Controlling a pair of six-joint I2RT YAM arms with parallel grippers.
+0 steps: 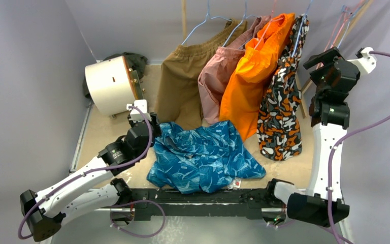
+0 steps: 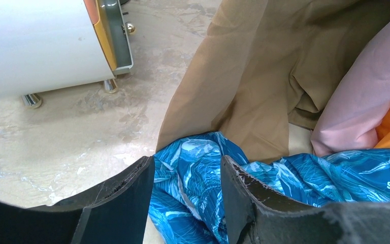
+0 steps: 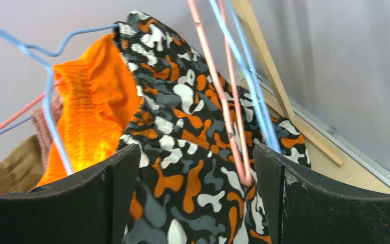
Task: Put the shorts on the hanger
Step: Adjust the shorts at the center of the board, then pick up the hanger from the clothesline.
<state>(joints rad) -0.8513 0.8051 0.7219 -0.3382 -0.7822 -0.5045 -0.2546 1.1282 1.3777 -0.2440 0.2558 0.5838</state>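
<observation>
Brown shorts (image 1: 183, 86), pink shorts (image 1: 214, 84), orange shorts (image 1: 251, 76) and camouflage shorts (image 1: 282, 117) hang side by side on wire hangers (image 3: 252, 96) over the beige worktop (image 1: 101, 133); a white drum (image 1: 106, 85) lies left of them.

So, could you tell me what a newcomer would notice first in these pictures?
The bright orange shorts hanging at the back stand out first. In front of them, the blue shorts lie crumpled on the table, the fingers of the left pincer half open and empty above them.

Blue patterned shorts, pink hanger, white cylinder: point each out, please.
blue patterned shorts (image 1: 203, 155): top external view, middle of the fabric.
pink hanger (image 3: 245, 174): right wrist view, lower bend of the wire.
white cylinder (image 1: 106, 86): top external view, curved side wall.
</observation>
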